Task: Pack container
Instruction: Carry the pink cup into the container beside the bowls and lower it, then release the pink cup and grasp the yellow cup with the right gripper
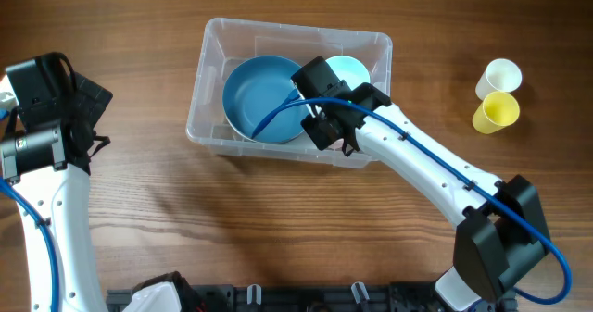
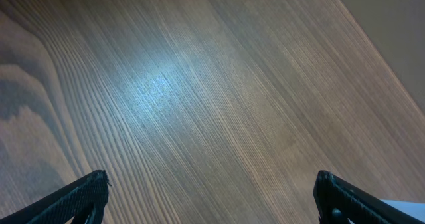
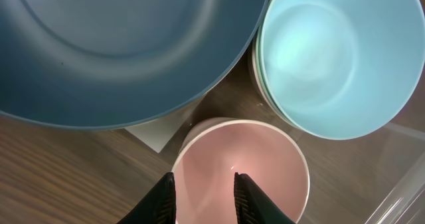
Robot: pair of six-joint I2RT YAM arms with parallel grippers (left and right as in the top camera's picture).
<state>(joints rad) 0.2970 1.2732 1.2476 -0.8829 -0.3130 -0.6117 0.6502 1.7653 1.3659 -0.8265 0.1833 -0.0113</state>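
Overhead: container (image 1: 200, 90) mid-table (image 1: 139, 210), big blue bowl (image 1: 255, 99) and pale blue bowl (image 1: 350, 69) inside; my right hand (image 1: 326, 118) low over its pink cup.
Left wrist: left hand (image 2: 209, 187) wide open, empty, bare wood below.
Right wrist: fingers (image 3: 163, 201) slightly parted astride pink cup (image 3: 246, 164) rim, not pinching; cup upright in container. I'd open wider, lift straight up, avoid snagging rim.
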